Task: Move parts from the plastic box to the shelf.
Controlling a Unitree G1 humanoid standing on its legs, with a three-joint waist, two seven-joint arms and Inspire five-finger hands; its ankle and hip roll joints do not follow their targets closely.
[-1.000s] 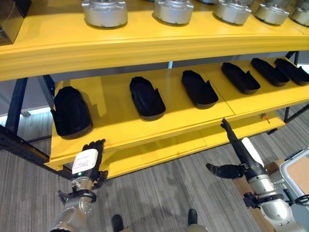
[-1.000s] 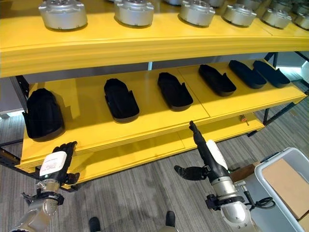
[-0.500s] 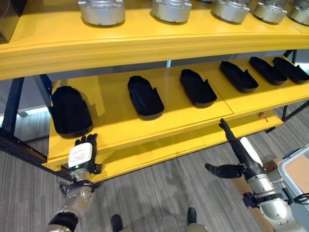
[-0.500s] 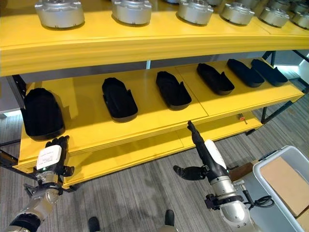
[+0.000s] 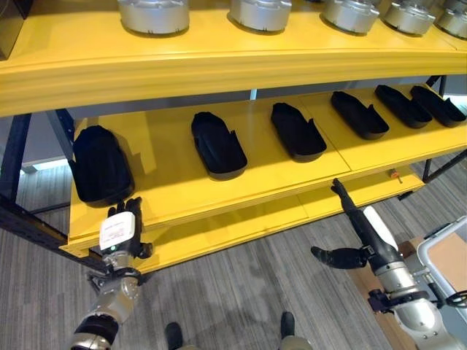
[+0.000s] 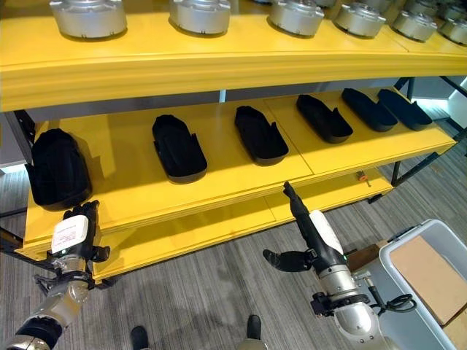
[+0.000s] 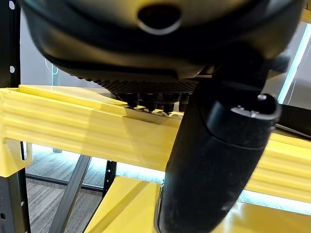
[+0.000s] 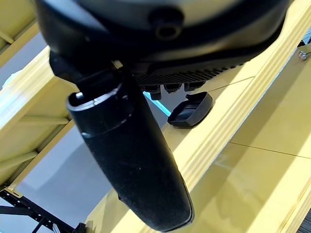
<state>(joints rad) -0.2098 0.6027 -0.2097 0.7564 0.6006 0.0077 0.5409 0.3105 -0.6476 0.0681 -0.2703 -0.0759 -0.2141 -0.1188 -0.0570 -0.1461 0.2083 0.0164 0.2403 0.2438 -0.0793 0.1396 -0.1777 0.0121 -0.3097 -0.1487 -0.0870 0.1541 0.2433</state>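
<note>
Lower left of frame: left hand (image 5: 120,235) raised with fingers straight, tips at the front edge of the yellow shelf (image 5: 219,197), just below the leftmost black part (image 5: 101,166), touching its near edge. Lower right: right hand (image 5: 359,233) empty, fingers extended, thumb spread aside, well clear of the parts. Grey plastic box (image 6: 408,251) at right edge. Farther back, silver parts (image 5: 153,14) line the upper tier

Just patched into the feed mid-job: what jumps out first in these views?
A bright yellow shelf dominates, with a row of black molded parts on the middle level and silver metal parts on the top level. The left hand is up at the middle level's front edge below the leftmost black part; the right hand is open, fingers straight toward the shelf.
</note>
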